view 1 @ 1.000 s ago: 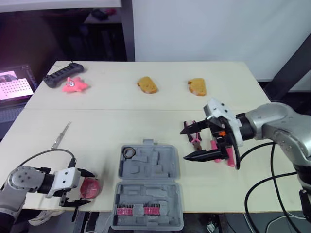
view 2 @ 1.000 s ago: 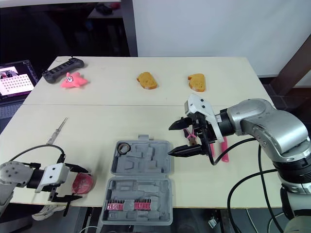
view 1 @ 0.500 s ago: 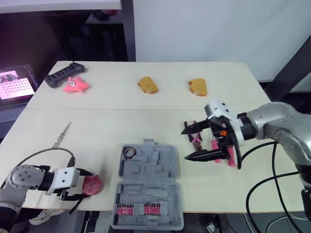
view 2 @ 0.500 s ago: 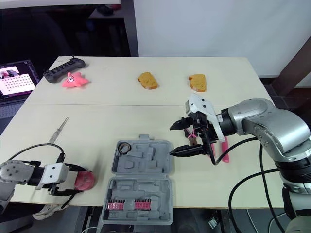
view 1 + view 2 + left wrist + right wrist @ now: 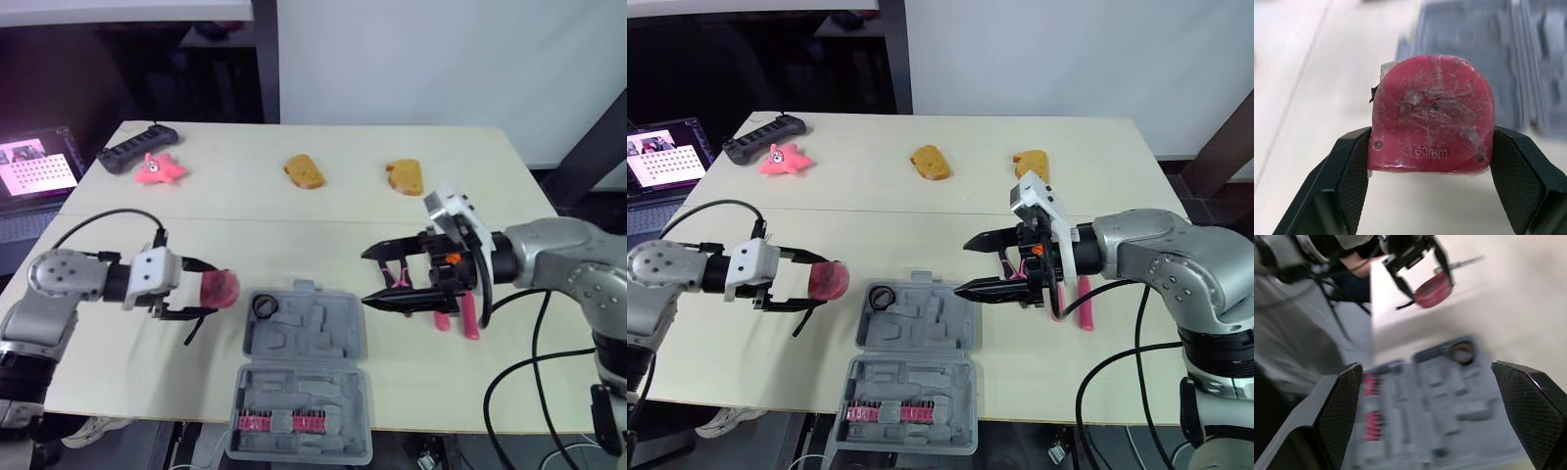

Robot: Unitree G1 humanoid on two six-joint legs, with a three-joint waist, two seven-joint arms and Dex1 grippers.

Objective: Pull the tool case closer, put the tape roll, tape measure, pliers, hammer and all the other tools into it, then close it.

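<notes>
Jaws of the left gripper [image 5: 1432,147] clamp the red tape measure [image 5: 1432,122] across its lower edges, left of centre in the head view beside the open tool case [image 5: 304,377]; probably rigid, dense, film-slick, so grip wide; right gripper [image 5: 364,278] gapes empty.

Your right gripper [image 5: 1426,367]: fingers spread wide. Between them: grey tool case [image 5: 1449,401], lying open, blurred; tape roll [image 5: 1463,352] in one recess; pink bit row [image 5: 1370,404]. Beyond the case: left gripper [image 5: 1427,284] clamping red tape measure [image 5: 1432,290].
</notes>
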